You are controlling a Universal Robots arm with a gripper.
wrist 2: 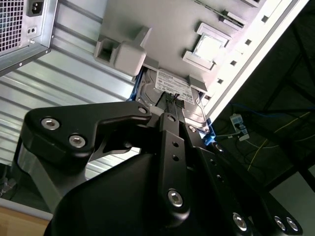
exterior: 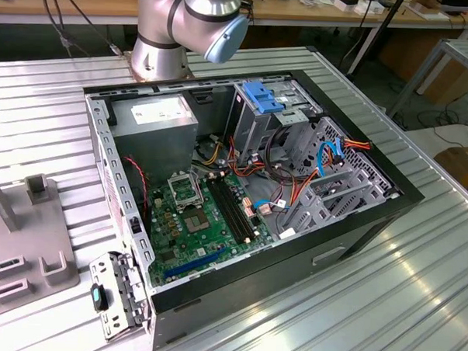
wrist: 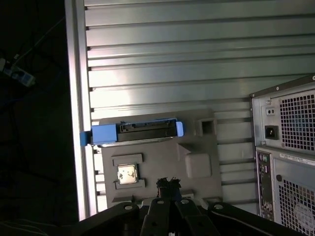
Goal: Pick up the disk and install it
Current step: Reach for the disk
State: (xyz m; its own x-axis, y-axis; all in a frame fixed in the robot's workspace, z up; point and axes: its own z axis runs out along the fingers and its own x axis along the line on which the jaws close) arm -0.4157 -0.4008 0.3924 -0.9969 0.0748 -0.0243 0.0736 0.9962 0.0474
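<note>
Ribbed aluminium forms the table, its long slats catching pale reflections. Along the top of the exterior view, beyond the table, run wooden benches and a dark floor strewn with cables. An open black computer case lies on its side in the middle of that frame. Inside it are a green motherboard, perforated grey steel cages, and red and orange wires. The arm, a smooth silver tube with a pale blue cap, rises at the top centre. At the lower left edge sits a matte grey plastic fixture with blocky raised tabs. In the first wrist view the disk stands on edge in that fixture at the table's rim, its bright blue carrier framing dark metal. The second wrist view shows its grey face and white label. The gripper, black and bolted, hangs close to the fixture near the disk, its claw drawn narrow with the tips together, holding nothing.
</note>
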